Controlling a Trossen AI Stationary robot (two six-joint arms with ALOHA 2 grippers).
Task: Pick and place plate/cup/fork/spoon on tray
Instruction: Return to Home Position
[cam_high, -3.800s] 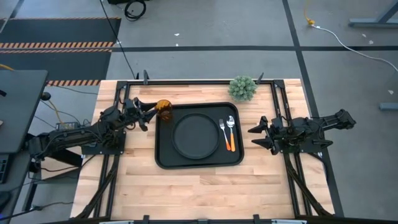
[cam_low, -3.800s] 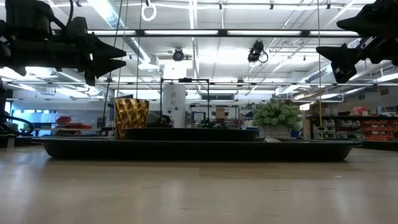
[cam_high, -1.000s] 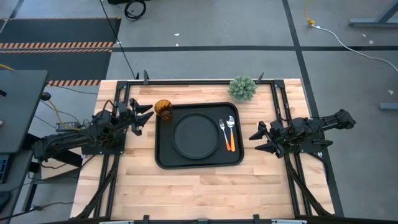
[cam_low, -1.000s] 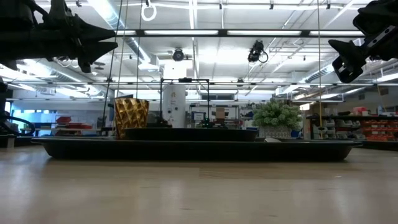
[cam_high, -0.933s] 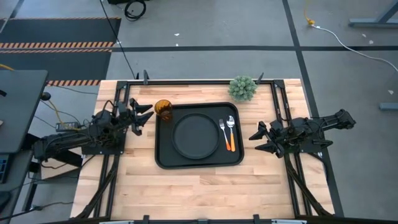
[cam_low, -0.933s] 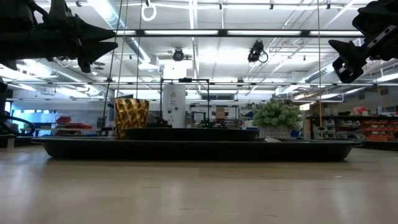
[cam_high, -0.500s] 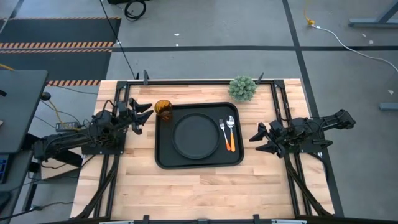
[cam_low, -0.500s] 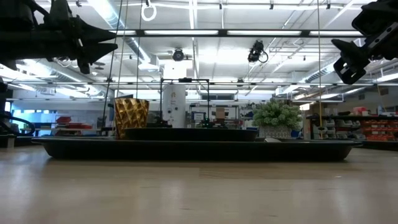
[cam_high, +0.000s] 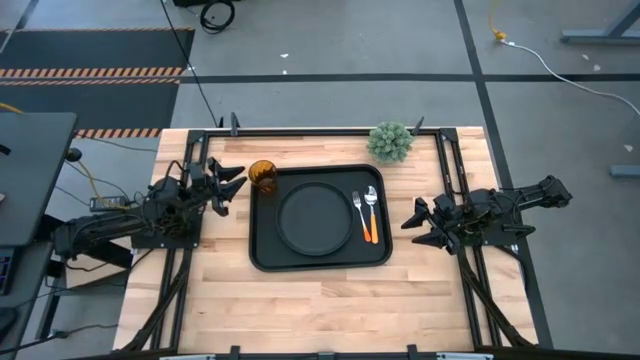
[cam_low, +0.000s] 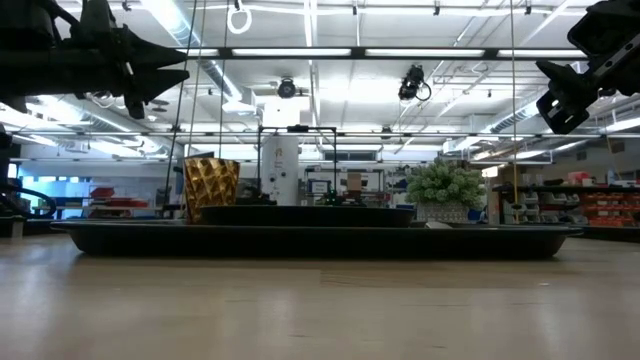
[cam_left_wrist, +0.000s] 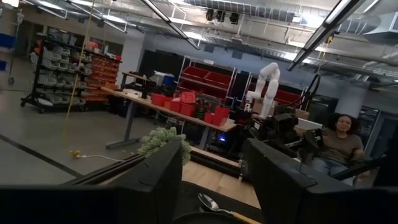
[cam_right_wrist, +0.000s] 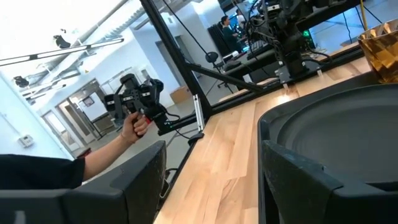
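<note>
The small, light but breakable-looking cup (cam_high: 263, 177) is seen just beside the spread left gripper (cam_high: 229, 186), best gripped across its faceted, possibly slippery sides.

You'll find nothing legible here: no label, brand, number or sign reads on anything on the table or on either arm, and whatever is printed in the room behind is too small to make out.

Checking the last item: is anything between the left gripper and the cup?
Nothing visible. The left gripper, open, sits just left of the cup, which stands at the tray's far-left corner. The plate lies further right, out of that path.
</note>
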